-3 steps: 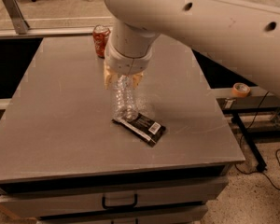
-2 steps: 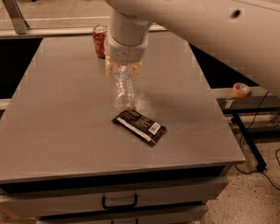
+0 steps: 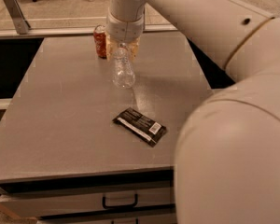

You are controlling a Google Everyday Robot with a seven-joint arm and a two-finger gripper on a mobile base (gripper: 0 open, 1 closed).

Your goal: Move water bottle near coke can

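Nearly done, camera view: gripper [image 3: 123, 45] pinches the water bottle [image 3: 123, 71] by its upper end, just beside the coke can [image 3: 101, 42] near the table's [image 3: 60, 115] far edge. Left, I'd judge: set down, release.

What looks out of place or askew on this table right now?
Nothing is spilled. The water bottle is held nearly upright, by its cap end, in the gripper, just beside the coke can, which stands close to the far edge of the table. A black wrapper lies diagonally near the front.
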